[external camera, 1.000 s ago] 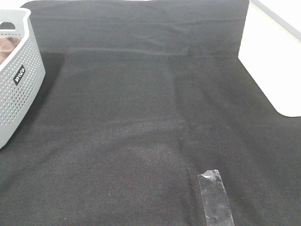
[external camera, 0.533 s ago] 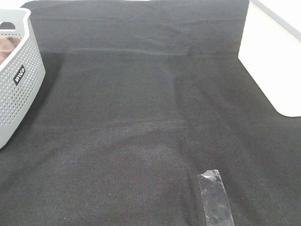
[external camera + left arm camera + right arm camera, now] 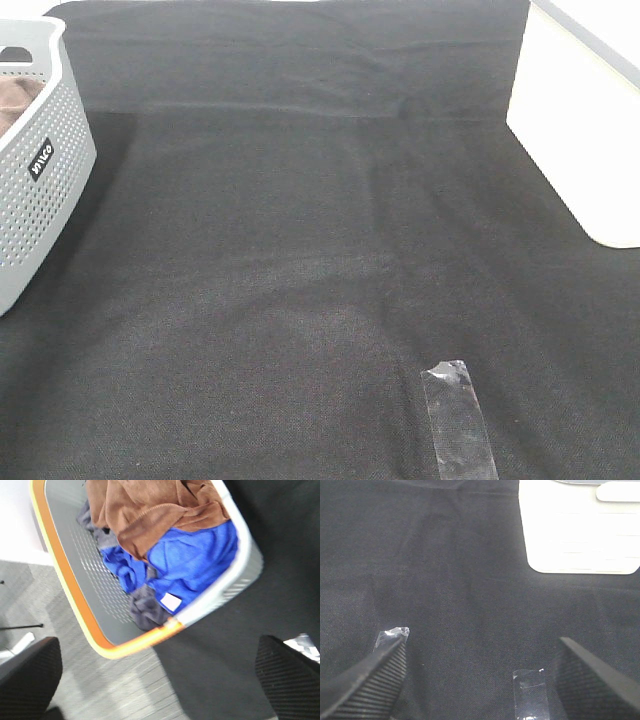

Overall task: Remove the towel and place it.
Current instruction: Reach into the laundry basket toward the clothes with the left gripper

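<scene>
Towel [image 3: 155, 510] is bunched up on top of a blue cloth [image 3: 195, 560] in the grey basket [image 3: 45, 170]. The basket is cut off at the overhead view's upper left, so only a brown sliver shows there. Left gripper [image 3: 157, 680] and right gripper [image 3: 480, 680] both gape wide, holding nothing.

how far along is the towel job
Nothing looks done: the brown towel lies in the basket on top of blue cloth. Under way: the left hand hangs open by the basket, holding nothing; the right hand is open over the black cloth. Left: grasp, lift out, place.
</scene>
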